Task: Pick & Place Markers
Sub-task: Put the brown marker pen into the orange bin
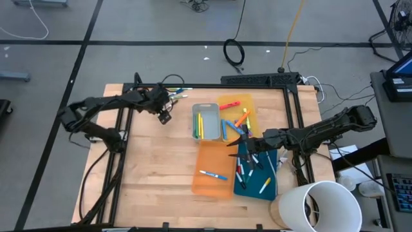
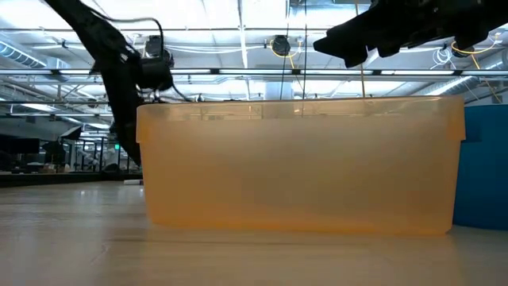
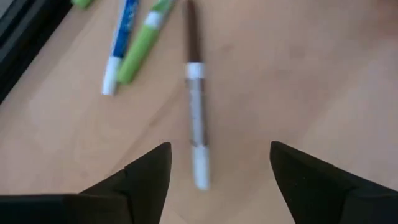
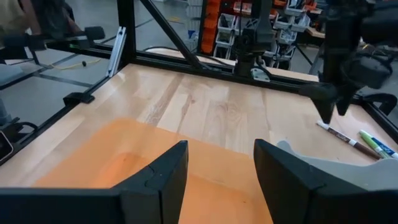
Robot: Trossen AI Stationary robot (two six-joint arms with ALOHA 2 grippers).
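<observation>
Left end effector (image 3: 214,168): fingers spread wide, nothing held. It hangs over a dark-and-white marker (image 3: 196,112) that lies loose on the tabletop (image 1: 148,167), lined up between the two fingers. Just past it in the left wrist view sit a green marker (image 3: 142,46) and a blue marker (image 3: 119,43), side by side and also loose on the wood. All three are at the back-left of the tabletop, well apart from the trays.

Right end effector (image 4: 221,165): fingers parted, empty, hovering over the orange tray (image 1: 214,173) near where it meets the blue tray (image 1: 270,175).

Progress, judged from the layout: roughly mid to late. Grey tray (image 1: 205,121) holds a few yellow/green markers. Yellow tray (image 1: 239,116) holds several, orange, blue and others. Blue tray has a scatter of mixed ones. Orange tray has a single blue-and-white marker (image 1: 213,174). Left to do: at least the three loose markers under the left arm; I'd guess the dark-and-white one is the next pick. Can't tell if the markers are meant to be sorted by colour.

Surface: pale wood-plank tabletop inside a black metal frame. A white bucket (image 1: 322,205) sits at the front-right corner.

Room: grey floor with dark lines, cables lying behind the tabletop; the low view is mostly blocked by the orange tray's wall, with ceiling lights and racking beyond.
</observation>
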